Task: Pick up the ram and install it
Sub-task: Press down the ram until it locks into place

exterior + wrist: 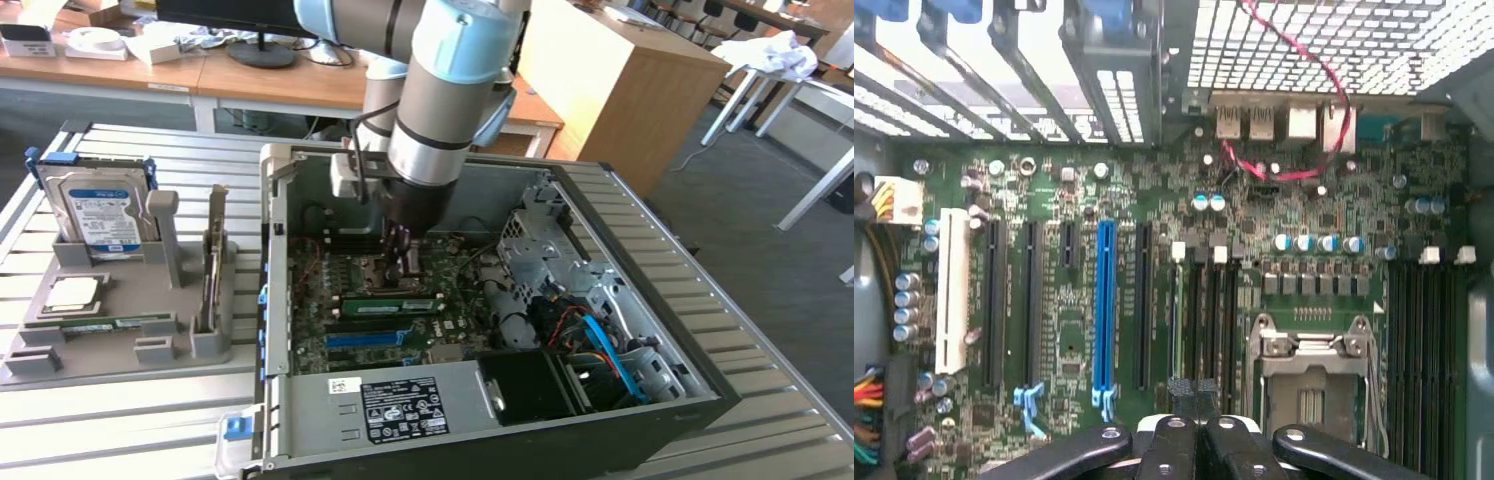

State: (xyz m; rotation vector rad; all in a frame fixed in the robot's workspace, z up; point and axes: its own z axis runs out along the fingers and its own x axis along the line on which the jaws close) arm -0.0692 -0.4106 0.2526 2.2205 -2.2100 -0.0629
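Observation:
The ram (391, 303), a long thin green stick, stands on edge in a memory slot of the motherboard (347, 290) inside the open computer case. In the wrist view the ram (1176, 310) shows edge-on beside several black empty slots. My gripper (403, 265) reaches down into the case just above the board, close beside the ram. Its two black fingers are pressed together, so the gripper (1192, 392) is shut with nothing between them, its tips hovering over the memory slots.
The case walls (274, 260) and drive cage (534, 250) close in around the arm. The processor socket (1309, 385) lies beside the slots. On the exterior view's left a grey holder (120, 345) carries a hard drive (96, 210), a processor chip (74, 292) and a thin green strip (114, 322).

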